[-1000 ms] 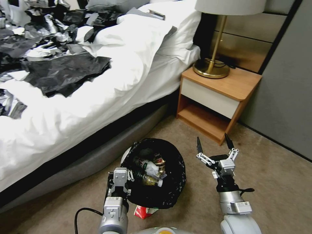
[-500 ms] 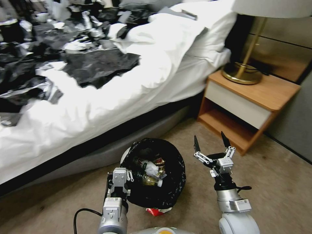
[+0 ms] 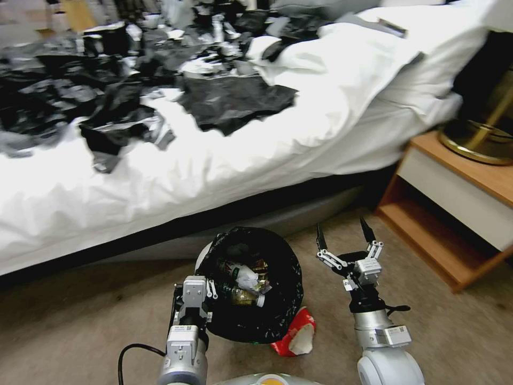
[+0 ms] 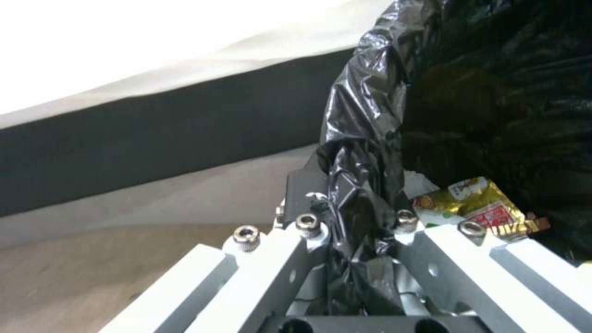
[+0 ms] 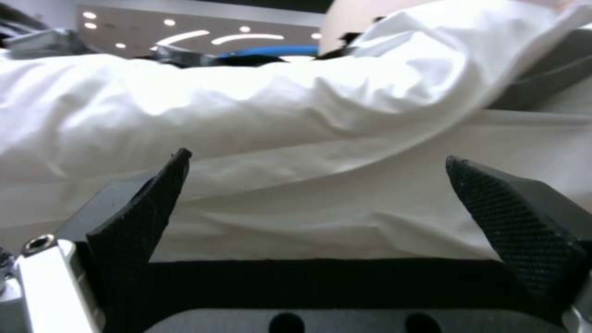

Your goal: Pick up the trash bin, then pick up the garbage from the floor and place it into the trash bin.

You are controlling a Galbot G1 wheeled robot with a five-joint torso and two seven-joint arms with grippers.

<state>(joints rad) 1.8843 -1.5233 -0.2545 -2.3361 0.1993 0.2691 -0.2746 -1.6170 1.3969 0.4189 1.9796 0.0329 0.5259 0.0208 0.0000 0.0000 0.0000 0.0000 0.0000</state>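
The trash bin (image 3: pixel 286 267), a round white bin with a black bag liner, hangs just above the floor (image 3: pixel 85 321) in front of me. My left gripper (image 3: pixel 209 293) is shut on its near left rim; in the left wrist view the left gripper (image 4: pixel 356 217) pinches the crinkled liner (image 4: pixel 364 138). Inside lies garbage (image 3: pixel 247 279): bottles, tissue and a yellow wrapper (image 4: pixel 487 208). A red-white packet (image 3: pixel 295 334) lies on the carpet by the bin's near right side. My right gripper (image 3: pixel 343 235) is held open and empty to the right of the bin, pointing at the bed, with the right gripper (image 5: pixel 321 199) fingers wide apart.
A bed (image 3: pixel 176 171) with white bedding and a heap of black bags (image 3: pixel 235 101) runs across the view right behind the bin. A wooden nightstand (image 3: pixel 454 214) with a brass lamp base (image 3: pixel 475 141) stands at the right. Open carpet lies left and right of my arms.
The whole view has swung left: the bed and nightstand slid right in the picture. Both arms keep their pose with the bin. The red-white packet now shows beside the bin's right.
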